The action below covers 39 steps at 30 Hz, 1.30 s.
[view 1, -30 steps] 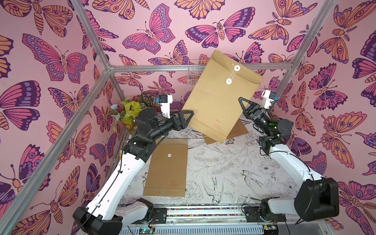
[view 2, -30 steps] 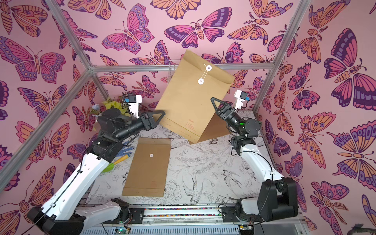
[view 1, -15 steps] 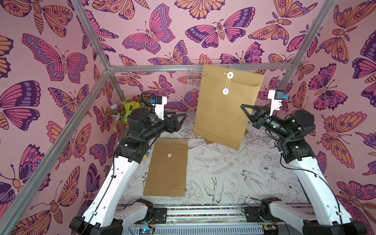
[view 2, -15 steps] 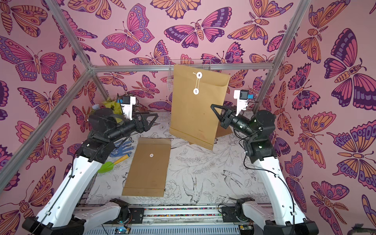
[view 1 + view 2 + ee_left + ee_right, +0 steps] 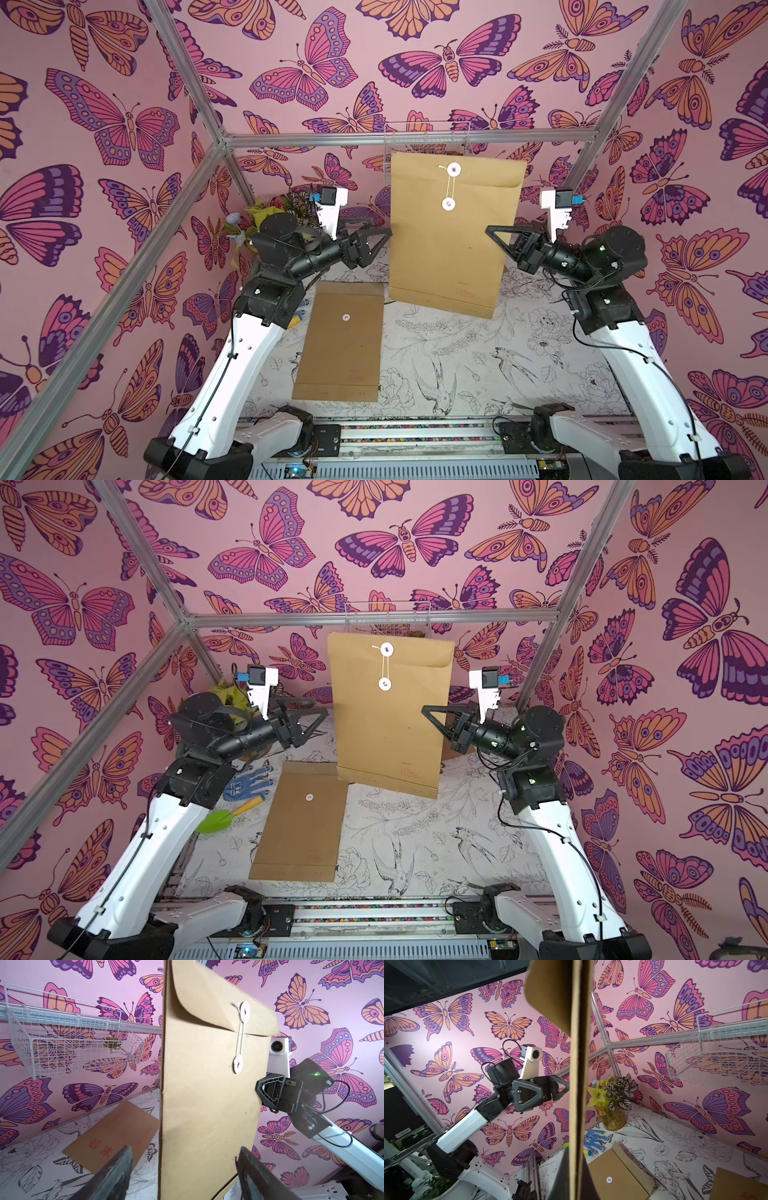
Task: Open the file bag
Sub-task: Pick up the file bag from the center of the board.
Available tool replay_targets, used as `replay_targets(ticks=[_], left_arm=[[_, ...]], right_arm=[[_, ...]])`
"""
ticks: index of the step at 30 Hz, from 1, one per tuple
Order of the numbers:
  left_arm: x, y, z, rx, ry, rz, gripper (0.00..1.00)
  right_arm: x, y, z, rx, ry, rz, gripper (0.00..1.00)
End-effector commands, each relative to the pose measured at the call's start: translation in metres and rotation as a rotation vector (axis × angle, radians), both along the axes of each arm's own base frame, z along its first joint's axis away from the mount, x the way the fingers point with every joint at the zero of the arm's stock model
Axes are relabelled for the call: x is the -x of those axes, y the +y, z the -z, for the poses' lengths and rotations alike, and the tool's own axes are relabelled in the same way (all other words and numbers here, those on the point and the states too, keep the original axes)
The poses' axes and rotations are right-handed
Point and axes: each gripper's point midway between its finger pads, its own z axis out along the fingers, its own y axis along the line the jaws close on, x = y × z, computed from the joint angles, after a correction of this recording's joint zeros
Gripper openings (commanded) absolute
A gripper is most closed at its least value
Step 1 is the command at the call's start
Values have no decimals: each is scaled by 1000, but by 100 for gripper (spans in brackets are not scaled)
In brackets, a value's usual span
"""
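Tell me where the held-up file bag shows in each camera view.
Both top views: file bag hangs upright at centre, above the table.
Left wrist: file bag fills the middle, string-tie face showing.
Right wrist: file bag seen edge-on, a thin strip through the centre.
Shared landmark: white wire basket, in all four.

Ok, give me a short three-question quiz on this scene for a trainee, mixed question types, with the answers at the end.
1. True or false: the string on the held file bag is wound between both white discs.
2. Which gripper clamps that bag's edge? A: left. B: right.
3. Fill in: the second file bag lies flat on the ____.
Key: 1 true. 2 B, the right gripper. 3 table.
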Motion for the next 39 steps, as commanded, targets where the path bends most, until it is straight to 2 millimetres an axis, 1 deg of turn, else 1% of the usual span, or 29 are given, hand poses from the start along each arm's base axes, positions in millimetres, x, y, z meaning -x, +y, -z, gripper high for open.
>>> replay_targets(ticks=[1,4,9,12,13,15,19,22,24,26,29,33,35,36,37,39], left_arm=[[4,-5,-13,28,-42,56,81],[3,-8,-15,37,-41,82,78],[1,-13,-12,41,-31,113,73],[6,-17,-15,65,-30,165,67],[9,-19,-19,77,-42,189,64],[17,-20,-26,95,-58,225,58],[29,-20,-36,114,-87,265,39],[33,-19,-41,127,-97,280,25],[37,-21,-42,135,-96,304,19],[39,-21,-44,141,-95,321,17],[41,-23,-44,143,-87,338,16],[42,-27,-43,146,-86,350,13],[43,-28,-43,147,-81,358,10],[43,-29,-43,147,-82,360,7],[44,-29,-43,147,-79,360,2],[44,-28,-41,142,-73,355,0]], right_arm=[[24,4,-19,-21,-71,-70,0],[30,7,-21,-33,-68,-102,0],[43,15,-20,-30,-84,-161,0],[44,19,-17,-22,-73,-176,0],[42,19,-15,-21,-62,-172,0],[40,18,-13,-20,-49,-158,0],[36,16,-7,-18,-37,-124,0],[31,15,-3,-20,-20,-102,0],[29,15,-3,-30,-8,-95,0],[27,14,-5,-46,0,-81,0],[27,12,-8,-76,1,-73,0],[23,14,-1,-81,30,-68,0],[23,14,1,-82,38,-69,0],[22,14,3,-79,44,-66,0],[21,14,5,-72,47,-54,0],[18,12,11,-49,64,-24,0]])
